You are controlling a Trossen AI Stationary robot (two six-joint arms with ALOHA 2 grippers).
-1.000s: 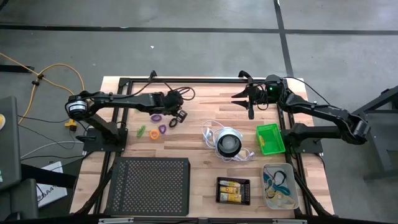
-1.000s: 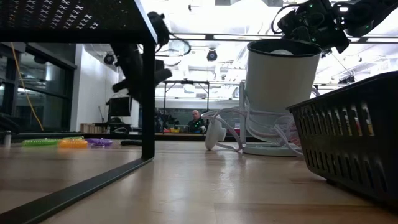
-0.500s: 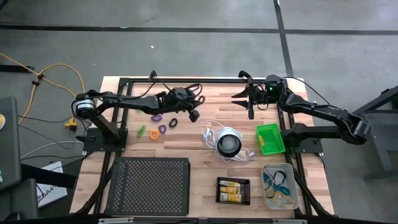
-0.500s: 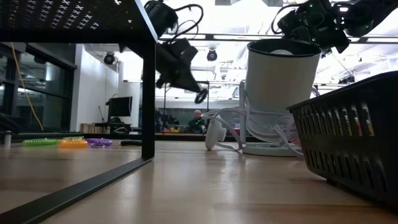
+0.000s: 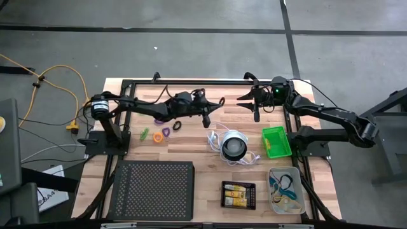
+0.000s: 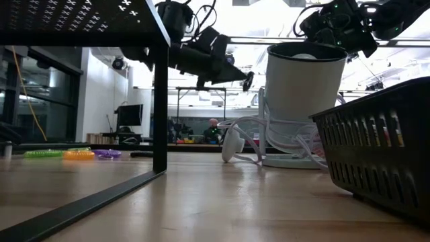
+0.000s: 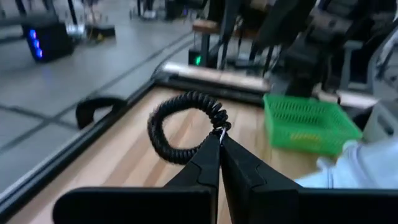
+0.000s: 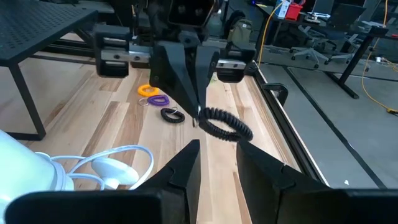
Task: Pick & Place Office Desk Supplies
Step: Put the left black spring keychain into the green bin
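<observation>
Robotics lab: wooden bench (image 5: 210, 172), concrete floor (image 5: 191, 44).

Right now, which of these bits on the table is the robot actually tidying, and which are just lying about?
Part of the job:
- black coiled loop, held by the left gripper
- coloured loops
- yellow packs

Just lying about:
- round white device
- black mesh stand

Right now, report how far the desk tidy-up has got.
Done: yellow packs lie in the black tray, cords in the clear tray. In hand: the left claw is shut on a black coiled loop, carried above the table. Left: loops on the wood. The right claw waits open at the far edge.
</observation>
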